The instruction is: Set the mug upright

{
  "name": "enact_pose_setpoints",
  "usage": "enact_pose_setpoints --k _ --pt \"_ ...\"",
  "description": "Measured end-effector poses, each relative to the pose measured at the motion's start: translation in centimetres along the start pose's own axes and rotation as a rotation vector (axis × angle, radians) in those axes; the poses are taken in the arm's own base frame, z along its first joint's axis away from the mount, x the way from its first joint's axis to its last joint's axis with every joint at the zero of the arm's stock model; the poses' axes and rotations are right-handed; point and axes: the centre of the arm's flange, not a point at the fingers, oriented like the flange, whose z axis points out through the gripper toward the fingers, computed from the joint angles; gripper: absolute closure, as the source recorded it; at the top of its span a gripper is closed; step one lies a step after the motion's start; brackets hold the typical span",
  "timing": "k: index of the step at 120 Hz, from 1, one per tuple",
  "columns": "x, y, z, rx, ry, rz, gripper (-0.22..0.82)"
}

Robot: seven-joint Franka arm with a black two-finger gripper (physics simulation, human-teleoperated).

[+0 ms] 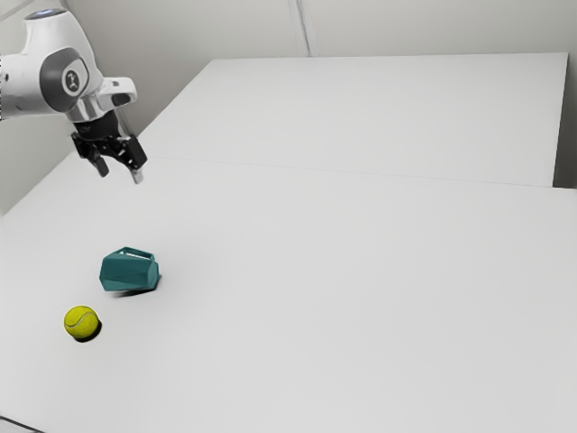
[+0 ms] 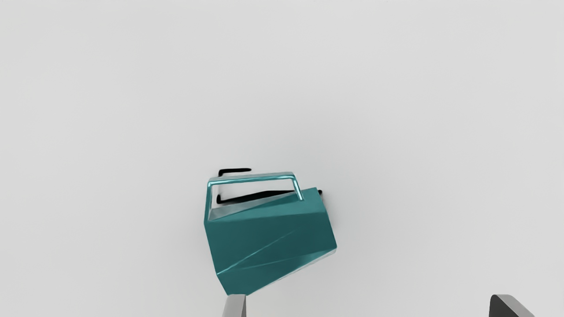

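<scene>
High over the table, at the exterior view's upper left, my gripper is open and holds nothing. A teal faceted mug lies on its side on the white table, below my hand and apart from it. In the wrist view the mug shows its body and its thin angular handle; one fingertip of the gripper overlaps the mug's edge in the picture, and the other stands far off across a wide gap.
A yellow tennis ball rests on the table close to the mug, toward the exterior view's lower left. A dark cable crosses the exterior view's bottom left corner. Pale walls stand behind the table.
</scene>
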Motion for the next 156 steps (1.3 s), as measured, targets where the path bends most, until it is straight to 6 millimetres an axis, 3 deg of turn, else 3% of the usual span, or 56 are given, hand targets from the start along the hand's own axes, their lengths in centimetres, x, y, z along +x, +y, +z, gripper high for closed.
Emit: enact_pose_setpoints --k 11,26,41,89,106,156 --pt "0.1 -0.3 0.4 -0.01 0.004 -0.019 0.0" --pt "-1.4 -5.1 1.8 -0.046 0.003 -0.118 0.0" --pt "-2.4 -8.6 5.0 -0.162 0.005 -0.203 0.0" --pt "-5.2 -15.8 14.4 -0.455 -0.04 -0.268 0.0" --pt "-6.0 -17.0 17.1 -0.524 -0.061 -0.252 0.0" --pt "-6.8 -18.4 22.3 -0.72 -0.052 -0.201 0.0"
